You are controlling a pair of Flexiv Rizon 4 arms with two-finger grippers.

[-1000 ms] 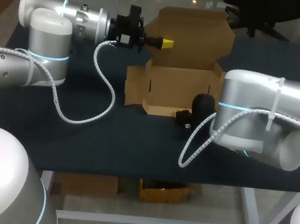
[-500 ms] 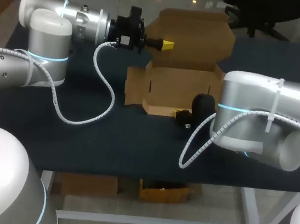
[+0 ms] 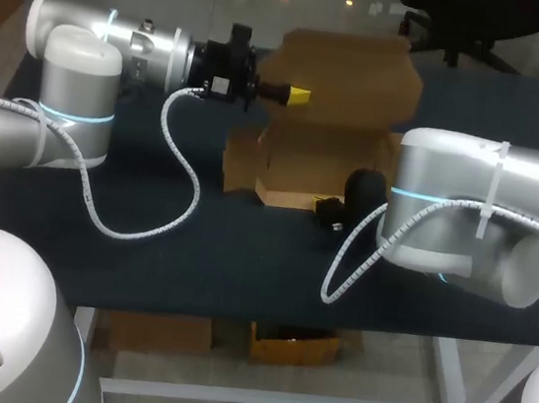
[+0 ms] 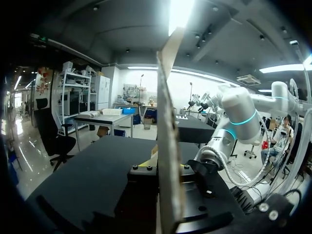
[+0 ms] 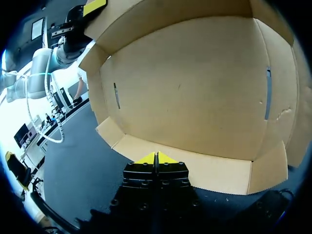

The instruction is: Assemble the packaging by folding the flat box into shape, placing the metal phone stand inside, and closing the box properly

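The box [image 3: 325,159] sat in the middle of the table [image 3: 192,261], long axis running side to side, open face toward my right gripper [image 5: 156,158], which was clenched on nothing just in front of it. My left gripper [image 3: 298,94] pinched the lid [image 3: 352,68] by its edge, lid tipped forward over the opening

"What sort of place is this, then?"

"A robotics lab, I'd say. Two silver robot arms work at one dark-topped table [image 3: 192,261]: the left arm [image 3: 76,87] comes in from one side and the right arm [image 3: 466,218] from the other. Each has a glowing blue ring at its joints."

"Couldn't it be a factory line?"

"It looks more like a bench rig. White ribbed cable hose [image 3: 188,181] hangs loose off each arm, and a plain cardboard box [image 3: 330,120] stands open between them."
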